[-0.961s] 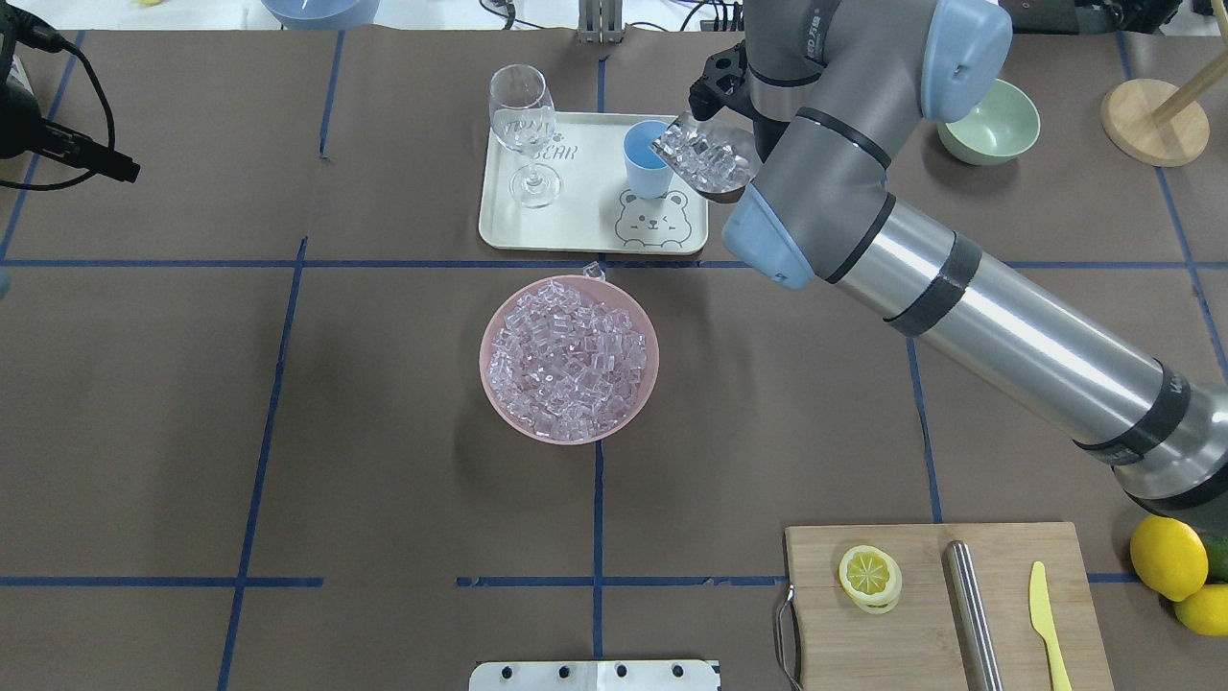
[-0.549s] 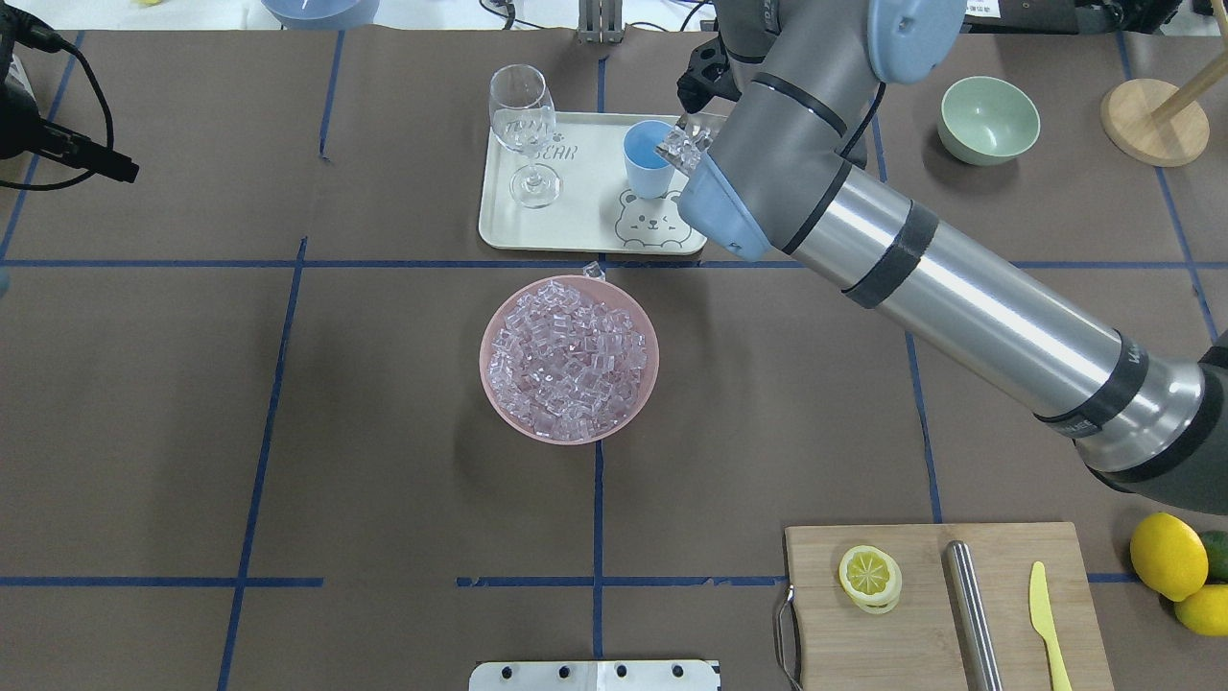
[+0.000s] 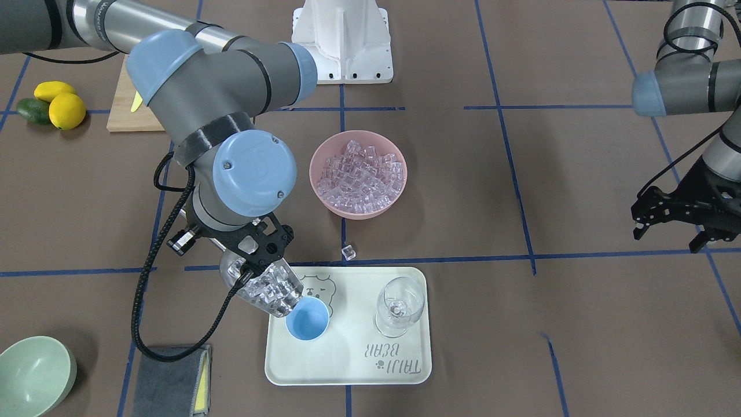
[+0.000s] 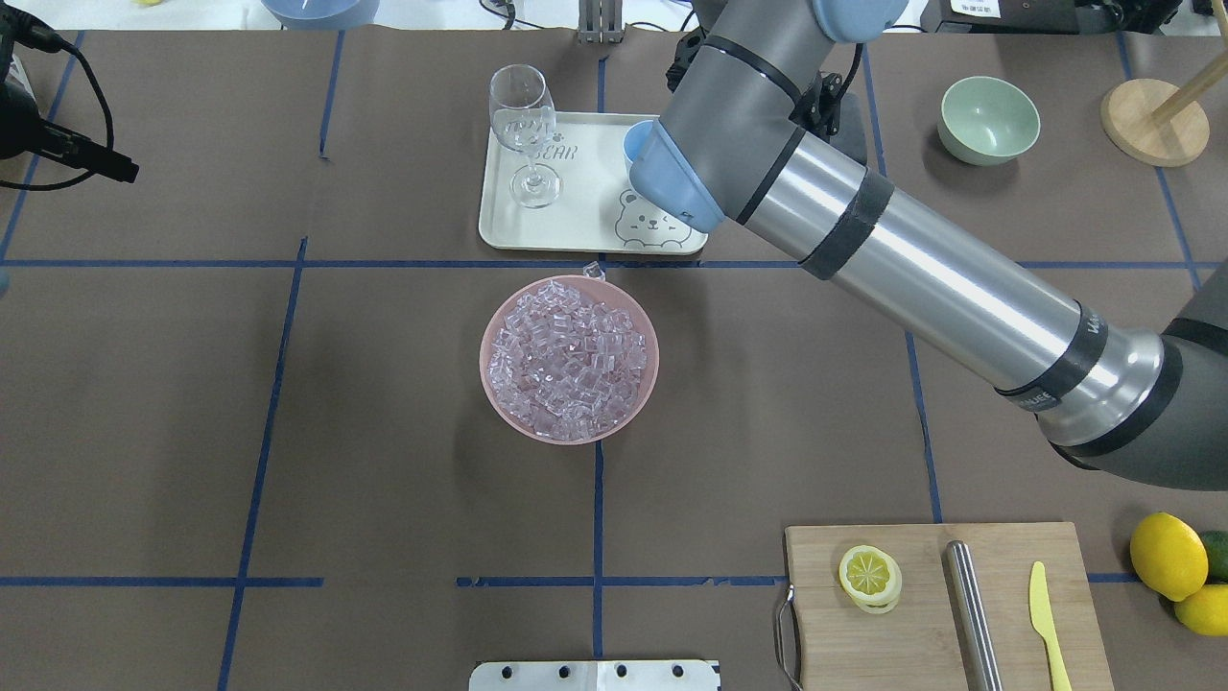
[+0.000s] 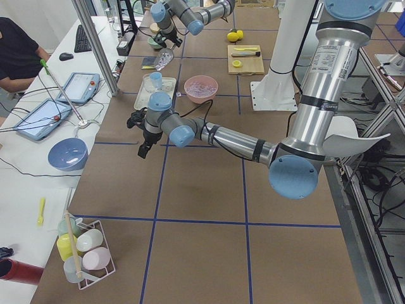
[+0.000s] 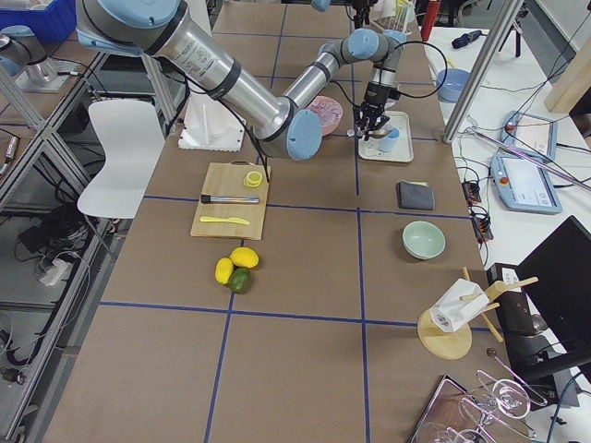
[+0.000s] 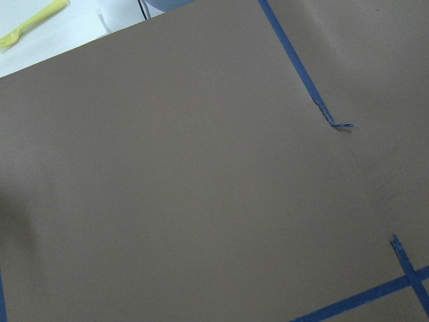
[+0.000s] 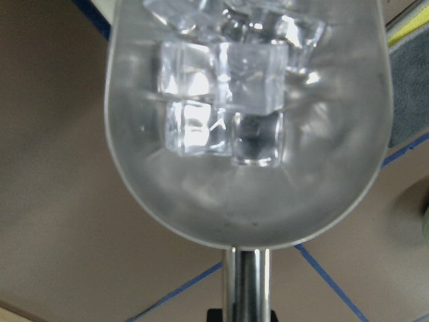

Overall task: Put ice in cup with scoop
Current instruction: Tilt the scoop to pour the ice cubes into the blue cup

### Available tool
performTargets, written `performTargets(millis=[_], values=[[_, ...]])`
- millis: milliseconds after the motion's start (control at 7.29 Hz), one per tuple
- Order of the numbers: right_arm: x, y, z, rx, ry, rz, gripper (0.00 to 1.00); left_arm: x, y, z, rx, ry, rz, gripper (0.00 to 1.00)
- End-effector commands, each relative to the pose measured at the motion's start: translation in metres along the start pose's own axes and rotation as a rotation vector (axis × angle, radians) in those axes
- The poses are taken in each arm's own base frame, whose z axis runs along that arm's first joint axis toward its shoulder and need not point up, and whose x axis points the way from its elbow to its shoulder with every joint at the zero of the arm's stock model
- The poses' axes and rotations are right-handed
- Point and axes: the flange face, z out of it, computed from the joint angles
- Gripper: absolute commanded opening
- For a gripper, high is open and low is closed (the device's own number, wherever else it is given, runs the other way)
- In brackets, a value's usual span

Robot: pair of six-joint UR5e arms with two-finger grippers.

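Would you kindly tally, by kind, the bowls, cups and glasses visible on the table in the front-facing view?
Bowls: 2 (pink bowl, pale green bowl)
Cups: 1 (light-blue cup)
Wine glasses: 1 (clear wine glass)
Total: 4
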Motion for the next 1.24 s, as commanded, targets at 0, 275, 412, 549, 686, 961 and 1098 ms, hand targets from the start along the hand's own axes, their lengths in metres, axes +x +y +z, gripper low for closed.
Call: performTargets(millis=[0, 275, 412, 549, 686, 961, 1098], values=[[0.004, 0.000, -0.004, -0.032, 0.039, -0.032, 0.00, 0.000, 0.000, 0.000, 0.000, 0.002, 0.000, 1.00], [0.004, 0.001, -0.011, -0.057, 0.060, -0.051, 0.00, 0.000, 0.001, 0.000, -0.001, 0.001, -0.001, 1.00], [0.004, 0.000, -0.011, -0.059, 0.063, -0.058, 0.00, 0.000, 0.001, 0.000, -0.001, 0.001, -0.001, 1.00], [0.006, 0.001, -0.012, -0.068, 0.082, -0.069, 0.00, 0.000, 0.001, 0.000, -0.001, 0.001, -0.001, 1.00], [0.006, 0.002, -0.017, -0.089, 0.097, -0.085, 0.00, 0.000, 0.001, 0.000, -0.001, 0.001, -0.001, 1.00], [0.008, 0.006, -0.022, -0.130, 0.123, -0.121, 0.00, -0.001, 0.002, 0.001, -0.003, 0.001, -0.001, 1.00], [0.008, 0.007, -0.023, -0.133, 0.125, -0.128, 0.00, 0.000, 0.001, 0.000, -0.002, 0.001, -0.001, 1.00]])
